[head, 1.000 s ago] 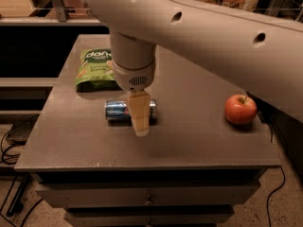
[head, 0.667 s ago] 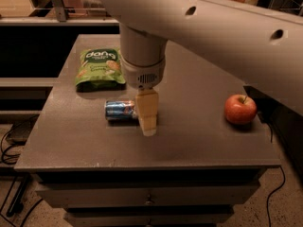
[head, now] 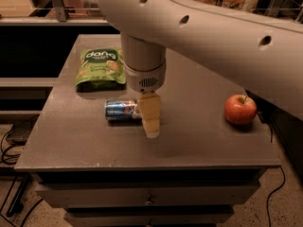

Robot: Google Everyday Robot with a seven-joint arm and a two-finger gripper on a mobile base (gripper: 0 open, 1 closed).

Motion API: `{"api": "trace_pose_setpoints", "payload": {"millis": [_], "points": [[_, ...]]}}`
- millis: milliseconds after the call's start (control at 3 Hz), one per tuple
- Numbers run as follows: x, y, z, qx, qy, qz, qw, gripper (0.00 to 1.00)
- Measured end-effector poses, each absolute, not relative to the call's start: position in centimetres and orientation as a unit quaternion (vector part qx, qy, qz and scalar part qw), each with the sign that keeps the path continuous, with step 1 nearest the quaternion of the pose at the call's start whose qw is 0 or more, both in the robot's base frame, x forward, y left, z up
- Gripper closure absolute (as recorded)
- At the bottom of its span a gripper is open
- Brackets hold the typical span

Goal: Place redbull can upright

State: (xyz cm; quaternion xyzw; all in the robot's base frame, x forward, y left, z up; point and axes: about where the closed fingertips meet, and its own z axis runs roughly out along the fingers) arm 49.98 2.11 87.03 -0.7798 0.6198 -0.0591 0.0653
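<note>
Down at the middle of the desk (head: 203,143), the gripper (head: 151,128) hangs straight from the white arm (head: 213,37), its pale tan end still some way above the surface. It shows only one flat face to the camera, so how wide it stands cannot be told, but it clasps nothing. That tan face covers the right end of the redbull can (head: 121,110). The can lies on its side, long axis running left to right, towards the front of the desk and just left of centre. Its blue and silver panels face up, with a small reddish mark near the middle. Behind it, close by, a green snack bag (head: 100,69) lies flat. A red apple (head: 240,109) sits well apart near the right edge, stem up.
</note>
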Motion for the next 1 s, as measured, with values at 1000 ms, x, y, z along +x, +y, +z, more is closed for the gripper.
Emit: {"api": "trace_pose_setpoints", "payload": {"millis": [1000], "points": [[50.7, 5.1, 84.3, -0.784, 0.615, -0.062, 0.056, 0.0]]}}
